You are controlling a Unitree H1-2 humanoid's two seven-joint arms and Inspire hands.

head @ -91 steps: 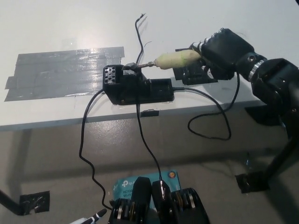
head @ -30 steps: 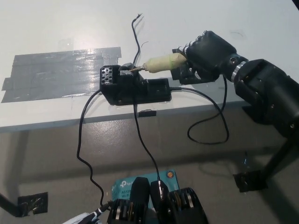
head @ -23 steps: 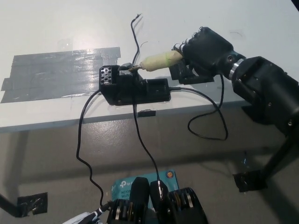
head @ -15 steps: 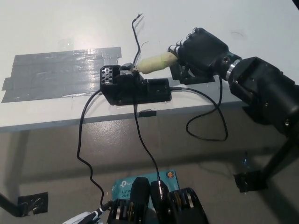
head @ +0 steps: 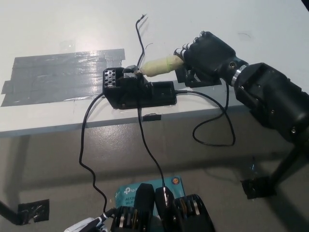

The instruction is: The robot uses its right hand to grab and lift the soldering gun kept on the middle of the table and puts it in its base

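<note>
My black right hand [head: 208, 52] is shut on the soldering gun [head: 160, 66], a pale yellowish handle pointing left. Its metal tip sits at the holder opening on top of the black base [head: 139, 90], which stands near the front edge of the white table [head: 72, 24]. The gun's black cord [head: 215, 121] hangs in a loop off the table's front edge. Only a sliver of my white left hand [head: 87, 225] shows at the bottom edge; its fingers are hidden.
Grey tape [head: 58, 75] covers a patch of the table left of the base. A thin black wire [head: 140, 34] lies behind the base. More cables [head: 89, 145] drop from the base toward the floor. A teal box [head: 145, 191] lies below.
My right hand has carried the gun left and slightly down, so its tip has gone from just right of the base's holder to resting at its opening. The camera view shifted slightly.
</note>
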